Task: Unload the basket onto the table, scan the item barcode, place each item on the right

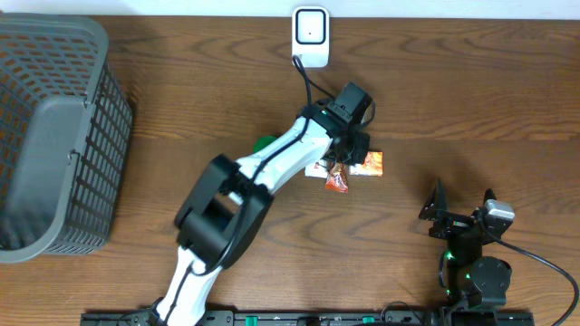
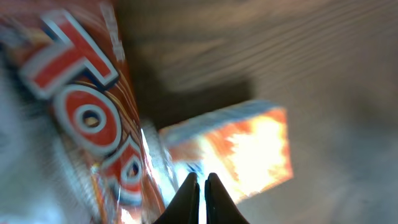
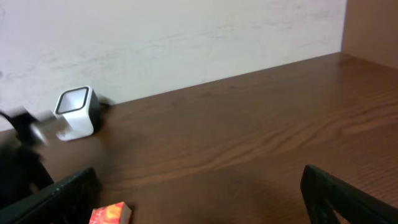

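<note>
Blurred orange wrapper seems to read "TOP"; left claw closed

packet: blurred in your left wrist view and cut by the top and left edges; only part of the red lettering reads. Overhead, the left arm covers most of it.
box: a washed-out orange blur, print unreadable; the right wrist view cuts it at the bottom.
green thing: mostly under the arm; you cannot tell what it is.
left hand: tips together; whether they pinch the packet is unclear.
basket: cut by the left edge.
right hand: fingers run off the bottom edge.
</note>
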`<act>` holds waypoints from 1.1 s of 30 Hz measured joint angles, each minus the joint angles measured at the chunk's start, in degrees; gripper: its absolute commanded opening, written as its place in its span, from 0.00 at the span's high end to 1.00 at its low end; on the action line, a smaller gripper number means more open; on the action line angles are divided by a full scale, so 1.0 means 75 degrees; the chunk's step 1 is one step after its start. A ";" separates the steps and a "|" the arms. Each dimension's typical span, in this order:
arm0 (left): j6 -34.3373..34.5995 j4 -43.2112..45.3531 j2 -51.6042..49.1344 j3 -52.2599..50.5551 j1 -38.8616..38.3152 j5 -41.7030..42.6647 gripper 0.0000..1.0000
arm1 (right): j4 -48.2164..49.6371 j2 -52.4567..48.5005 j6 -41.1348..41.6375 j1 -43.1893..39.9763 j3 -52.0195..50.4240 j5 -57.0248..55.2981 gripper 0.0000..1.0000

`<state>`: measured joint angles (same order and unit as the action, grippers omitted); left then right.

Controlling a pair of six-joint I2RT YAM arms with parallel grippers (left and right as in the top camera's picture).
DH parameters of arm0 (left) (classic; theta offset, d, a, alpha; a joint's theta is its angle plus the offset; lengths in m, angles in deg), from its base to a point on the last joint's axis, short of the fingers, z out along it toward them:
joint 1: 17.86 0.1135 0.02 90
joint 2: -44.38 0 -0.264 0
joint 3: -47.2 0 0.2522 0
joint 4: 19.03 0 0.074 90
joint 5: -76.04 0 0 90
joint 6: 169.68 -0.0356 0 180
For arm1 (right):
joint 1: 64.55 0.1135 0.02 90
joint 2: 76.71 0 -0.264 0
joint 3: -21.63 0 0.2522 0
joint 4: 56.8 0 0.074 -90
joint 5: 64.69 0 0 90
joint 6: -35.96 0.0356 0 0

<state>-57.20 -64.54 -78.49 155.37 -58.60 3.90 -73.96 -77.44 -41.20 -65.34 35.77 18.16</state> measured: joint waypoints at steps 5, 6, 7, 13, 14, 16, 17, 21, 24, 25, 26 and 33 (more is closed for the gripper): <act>-0.0233 -0.0023 0.1871 0.0003 -0.0017 -0.1003 0.47 | 0.0000 0.0000 0.0000 0.0000 0.0000 0.0003 0.01; -0.0306 -0.0009 0.2291 0.0003 -0.0020 -0.1326 0.27 | 0.0000 0.0000 0.0000 0.0000 0.0000 0.0000 0.01; -0.0408 0.0020 0.2806 0.0009 -0.0020 -0.1716 0.19 | 0.0000 0.0000 0.0000 0.0000 0.0000 0.0000 0.01; -0.1445 0.0801 0.5187 0.0102 0.0064 -0.4479 0.14 | 0.0000 0.0000 0.0000 0.0000 0.0000 0.0003 0.01; -0.1781 0.1049 0.5482 0.0108 0.0149 -0.4878 0.14 | 0.0000 0.0000 0.0000 0.0000 0.0000 0.0003 0.01; -0.2439 0.1428 0.6000 0.0131 0.0440 -0.5595 0.11 | 0.0000 0.0000 0.0000 0.0000 0.0000 0.0003 0.01; -0.2812 0.1600 0.6248 0.0146 0.0685 -0.5945 0.10 | 0.0000 0.0000 0.0000 0.0000 0.0000 0.0003 0.01; -0.3844 0.1652 0.6936 0.0178 0.1993 -0.6866 0.08 | -0.0003 0.0000 0.0000 0.0000 0.0000 0.0003 0.01; -0.4065 0.1501 0.7280 0.0178 0.3118 -0.7079 0.08 | 0.0003 0.0000 0.0000 0.0000 0.0000 0.0000 0.01; -0.4060 0.1221 0.7440 0.0175 0.3436 -0.7026 0.07 | 0.0000 0.0000 0.0000 0.0000 0.0000 0.0000 0.01; -0.4071 0.0965 0.7600 0.0169 0.3611 -0.6971 0.08 | 0.0003 0.0000 0.0000 0.0000 0.0000 0.0000 0.01; -0.4115 0.0283 0.9535 -0.0041 0.3762 -0.6633 0.08 | 0.0000 0.0000 0.0000 0.0000 0.0000 0.0000 0.01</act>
<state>-88.06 -62.42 -6.97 155.06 -30.38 -45.84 -73.96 -77.44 -41.20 -65.34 35.77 18.16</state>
